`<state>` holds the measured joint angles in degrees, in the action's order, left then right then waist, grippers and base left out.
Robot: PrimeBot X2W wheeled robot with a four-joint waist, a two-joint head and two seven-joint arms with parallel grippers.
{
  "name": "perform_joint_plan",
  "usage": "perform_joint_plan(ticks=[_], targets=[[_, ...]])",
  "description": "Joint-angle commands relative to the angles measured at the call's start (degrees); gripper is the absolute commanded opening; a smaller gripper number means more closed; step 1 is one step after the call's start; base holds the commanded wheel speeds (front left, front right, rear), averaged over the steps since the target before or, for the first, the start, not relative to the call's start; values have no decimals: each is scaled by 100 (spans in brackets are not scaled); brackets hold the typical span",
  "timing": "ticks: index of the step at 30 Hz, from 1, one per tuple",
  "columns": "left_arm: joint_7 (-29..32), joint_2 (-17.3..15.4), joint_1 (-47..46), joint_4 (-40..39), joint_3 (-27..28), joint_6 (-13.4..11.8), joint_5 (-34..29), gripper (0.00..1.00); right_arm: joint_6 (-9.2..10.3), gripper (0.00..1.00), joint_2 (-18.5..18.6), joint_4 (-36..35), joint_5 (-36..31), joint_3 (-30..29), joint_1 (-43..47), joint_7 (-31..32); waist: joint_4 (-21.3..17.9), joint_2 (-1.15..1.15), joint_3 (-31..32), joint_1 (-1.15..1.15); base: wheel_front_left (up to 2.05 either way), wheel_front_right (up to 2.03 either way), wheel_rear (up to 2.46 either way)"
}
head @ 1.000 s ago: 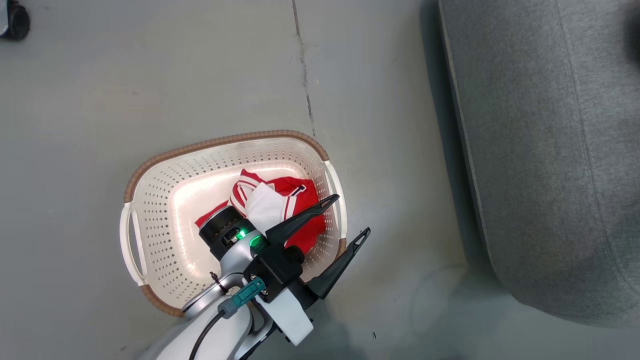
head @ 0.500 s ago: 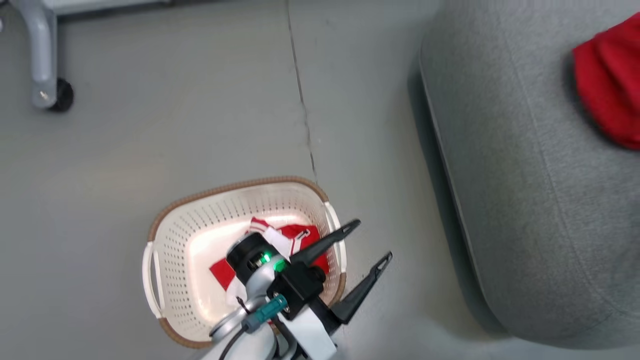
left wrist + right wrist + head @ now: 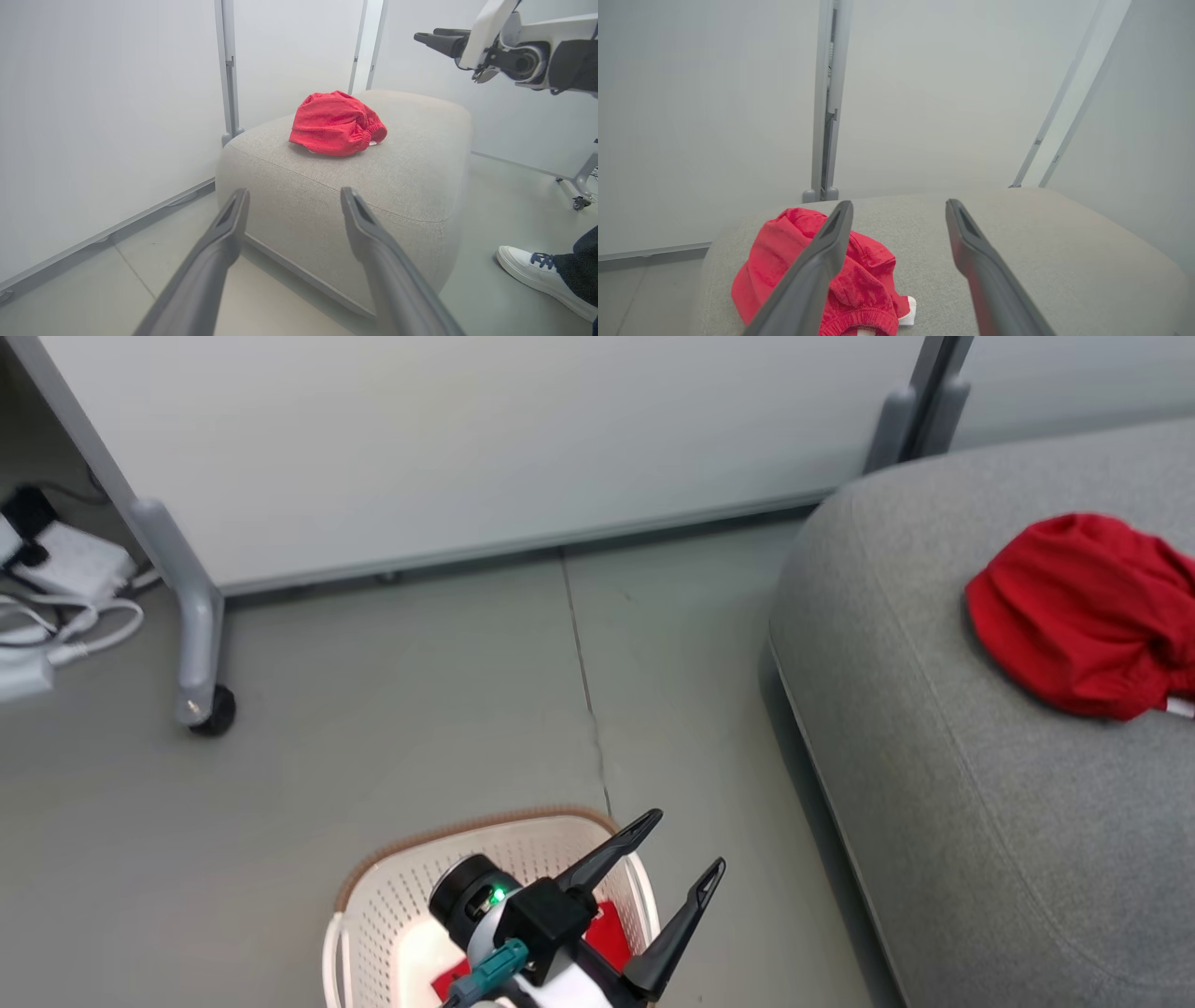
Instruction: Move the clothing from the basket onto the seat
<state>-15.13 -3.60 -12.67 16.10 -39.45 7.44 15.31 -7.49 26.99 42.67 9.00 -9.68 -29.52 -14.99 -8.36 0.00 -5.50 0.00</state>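
While one plain red garment (image 3: 1074,616) lies bunched on the grey seat (image 3: 934,821), another red piece (image 3: 609,941) sits in the basket (image 3: 401,910) by the left jaws, which gape empty. The right jaws hang parted and empty over the seat. Bare floor (image 3: 700,709) separates basket and seat. A wheeled partition (image 3: 467,448) stands behind, and a person's shoe (image 3: 528,273) is beside the seat.

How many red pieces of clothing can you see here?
2. One red garment lies on the grey seat; a second garment sits in the basket, partly hidden, so more may lie beneath.

Test lab: wheeled partition panels (image 3: 467,448)
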Motion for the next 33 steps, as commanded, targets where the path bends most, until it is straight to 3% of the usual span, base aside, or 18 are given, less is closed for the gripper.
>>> perform_joint_plan(ticks=[1,4,10,14,17,30,33], targets=[[3,-3,115,-16,104,5,43,100,-1,100,53,-232,161,121,213,-23,113,0,391,0,0,0,0],[3,28,222,-102,312,5,36,100,0,100,160,-964,503,352,573,-23,219,0,553,0,0,0,0],[3,54,395,-170,794,5,-41,100,-1,100,19,-2296,870,536,1219,-15,454,0,765,0,0,0,0],[3,59,513,-204,1206,-3,-4,100,-1,100,-244,-3010,970,605,1526,-15,603,0,835,0,0,0,0],[3,60,559,-237,1529,-196,-38,100,-1,100,-495,-3439,955,713,1758,-15,717,0,872,0,0,0,0],[4,61,934,-240,2356,-778,-149,100,-1,100,-1574,-3972,1230,1179,2757,-15,1189,0,985,0,0,0,0],[3,62,1056,-212,2441,-855,-189,100,-1,100,-1654,-3939,1081,1369,2932,-15,1242,0,993,0,0,0,0]])
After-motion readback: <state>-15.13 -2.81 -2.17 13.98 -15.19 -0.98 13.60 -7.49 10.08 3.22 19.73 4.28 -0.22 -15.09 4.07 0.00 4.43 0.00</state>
